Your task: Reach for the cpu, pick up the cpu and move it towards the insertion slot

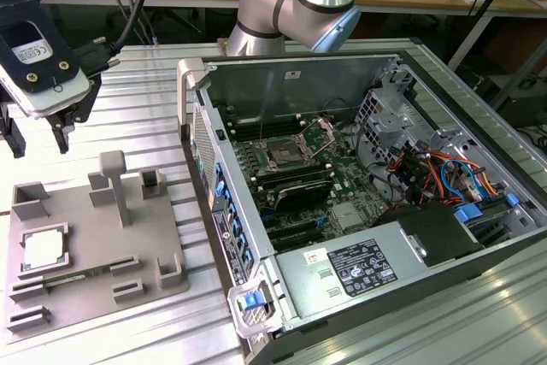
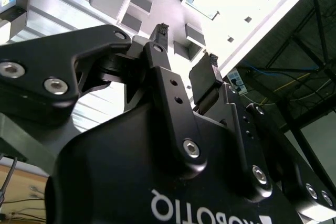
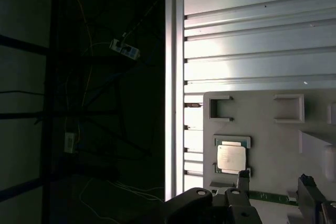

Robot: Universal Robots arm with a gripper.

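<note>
Reaching, I judge: the end effector (image 1: 38, 150) hangs spread and empty; in the exterior view the cpu (image 1: 43, 250) lies ungrasped at its 6 o'clock; the insertion slot (image 1: 282, 157) is well apart at 3 o'clock.

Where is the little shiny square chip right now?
The cpu lies in a square recess of the grey plate, on the exterior view's left, outside the open computer case.
</note>
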